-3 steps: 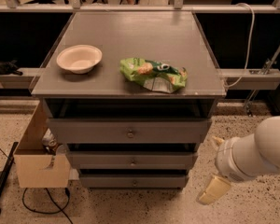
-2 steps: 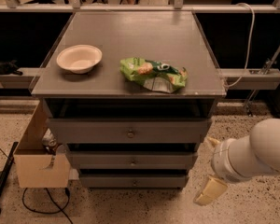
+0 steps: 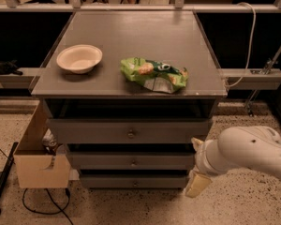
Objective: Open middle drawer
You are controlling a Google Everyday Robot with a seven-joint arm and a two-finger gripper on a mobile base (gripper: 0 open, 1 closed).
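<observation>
So the gripper (image 3: 197, 164) is down at the near right corner of the grey cabinet (image 3: 131, 32), just beside the right end of the drawer stack and low, close to the speckled floor; its two cream fingers (image 3: 198, 184) are spread apart with nothing between them, one tip poking up by the cabinet's edge and the other hanging lower; the fat white arm (image 3: 250, 153) comes in from the right. The middle drawer (image 3: 107, 161) is the second of three grey fronts, under the widest drawer (image 3: 93, 131) and above the smallest drawer (image 3: 112, 182); it looks pushed in, and its little round knob (image 3: 134, 162) sits dead centre, well to the left of the gripper (no contact that I can see). Up on top there's a pale bowl (image 3: 79, 58) on the left and a crumpled green snack bag (image 3: 153, 73) to its right, near each other but apart; a cardboard box (image 3: 37, 170) stands on the floor against the cabinet's left side.
</observation>
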